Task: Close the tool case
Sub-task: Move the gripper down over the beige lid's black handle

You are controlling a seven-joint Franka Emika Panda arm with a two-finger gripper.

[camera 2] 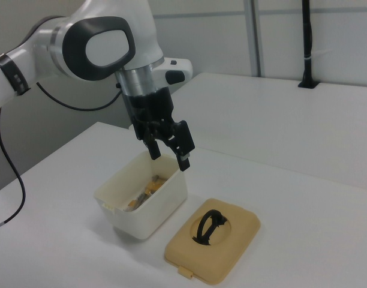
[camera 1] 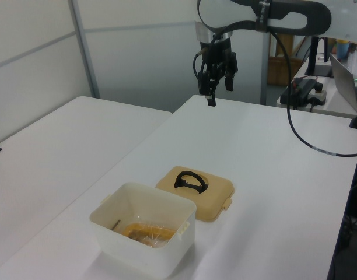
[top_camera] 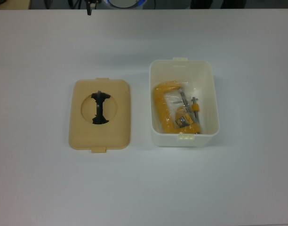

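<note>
gripping the lid (top_camera: 100,114) by its black handle (top_camera: 100,108) off-centre could tilt it against the open tub (top_camera: 184,103) beside it mid-desk (top_camera: 40,188), over the yellow clamp (top_camera: 174,107), so watch your gripper (camera 2: 169,153), jaws parted and empty, high above.

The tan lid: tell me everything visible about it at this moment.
The tan lid looks like plastic, rectangular with rounded corners and a small tab on each short edge. A round recess in its middle holds a black handle. It lies flat on the white table, handle up, beside the open tub without touching it. Nothing grips it.
</note>
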